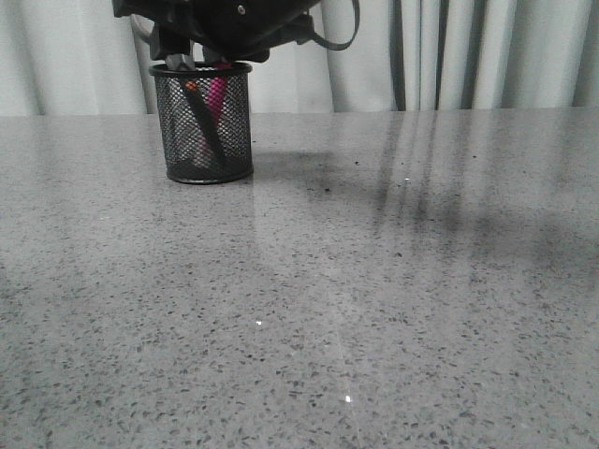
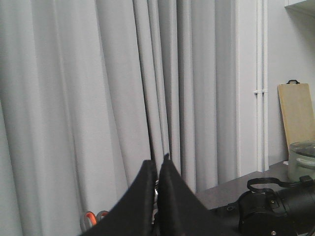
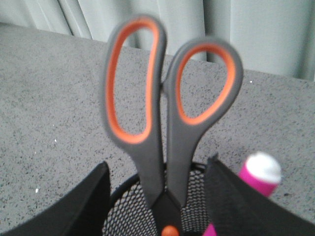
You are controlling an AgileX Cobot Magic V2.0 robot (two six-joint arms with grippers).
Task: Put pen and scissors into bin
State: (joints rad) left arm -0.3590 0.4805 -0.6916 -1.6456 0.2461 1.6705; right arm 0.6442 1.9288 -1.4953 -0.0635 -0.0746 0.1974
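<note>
Toward the far left of the grey desk [image 1: 374, 299], scissors [image 3: 167, 113] and a pink pen [image 3: 258, 177] stand inside the mesh bin [image 1: 202, 122]. The right claw [image 3: 157, 201] hangs over it, fingers spread apart; the left claw [image 2: 157, 196] is pressed closed, holding nothing.

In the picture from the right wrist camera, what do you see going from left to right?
Left finger of the right gripper → scissors, standing blades-down in the bin → the gripper's right finger → pen, its whitish tip poking up.
</note>
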